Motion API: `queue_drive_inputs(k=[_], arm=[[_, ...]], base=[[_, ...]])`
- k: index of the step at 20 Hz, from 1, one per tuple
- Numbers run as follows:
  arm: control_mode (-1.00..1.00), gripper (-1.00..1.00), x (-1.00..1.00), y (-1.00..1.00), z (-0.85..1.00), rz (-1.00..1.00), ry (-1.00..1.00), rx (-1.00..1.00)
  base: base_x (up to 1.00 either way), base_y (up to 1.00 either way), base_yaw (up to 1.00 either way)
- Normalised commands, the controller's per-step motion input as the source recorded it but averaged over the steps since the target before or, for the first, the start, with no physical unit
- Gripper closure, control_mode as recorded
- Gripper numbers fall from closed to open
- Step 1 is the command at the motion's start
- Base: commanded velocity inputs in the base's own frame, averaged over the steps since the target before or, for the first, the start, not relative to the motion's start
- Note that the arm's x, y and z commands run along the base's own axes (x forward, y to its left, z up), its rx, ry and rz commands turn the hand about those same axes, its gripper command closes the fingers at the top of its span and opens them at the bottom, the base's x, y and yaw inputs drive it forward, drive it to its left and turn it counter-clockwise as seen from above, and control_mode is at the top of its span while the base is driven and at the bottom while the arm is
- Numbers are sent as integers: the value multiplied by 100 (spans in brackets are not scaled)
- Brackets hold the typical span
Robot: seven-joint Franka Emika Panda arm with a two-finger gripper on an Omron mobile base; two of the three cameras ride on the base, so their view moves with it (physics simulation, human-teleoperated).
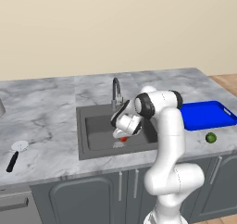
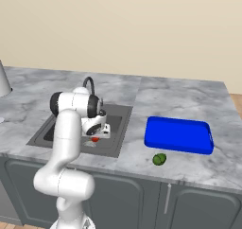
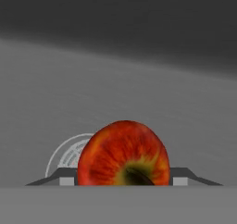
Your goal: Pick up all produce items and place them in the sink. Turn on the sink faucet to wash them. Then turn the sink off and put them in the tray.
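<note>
My gripper (image 1: 122, 137) (image 2: 96, 137) hangs low inside the sink (image 1: 98, 134) (image 2: 119, 123), shut on the red-orange produce item (image 1: 124, 139) (image 2: 95, 139) (image 3: 122, 153). In the hand view that fruit sits between the two fingertips (image 3: 67, 177), just above the basin floor and beside the round drain (image 3: 65, 154). The green produce item (image 1: 211, 137) (image 2: 159, 159) lies on the counter in front of the blue tray (image 1: 203, 115) (image 2: 178, 136). The sink faucet (image 1: 115, 91) (image 2: 89, 83) stands behind the basin; no water shows.
A black-handled, white-headed utensil (image 1: 14, 156) lies on the marble counter far left of the sink. A pale object (image 2: 2, 81) stands at the counter's left end. The counter's front edge runs just below the sink, with cabinet doors underneath.
</note>
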Motion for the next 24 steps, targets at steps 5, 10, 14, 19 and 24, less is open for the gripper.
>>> queue_drive_inputs(k=[5,10,14,19,24], arm=[[-100,100,39,1,-30,0,0,0],[-100,100,37,2,-28,0,0,0],[-100,100,8,6,-27,0,0,0],[-100,-100,-4,0,-24,0,-1,0],[-100,-100,-15,0,3,0,-12,0]], base=[[0,0,0],[0,0,0],[0,0,0],[0,0,0],[0,0,0]])
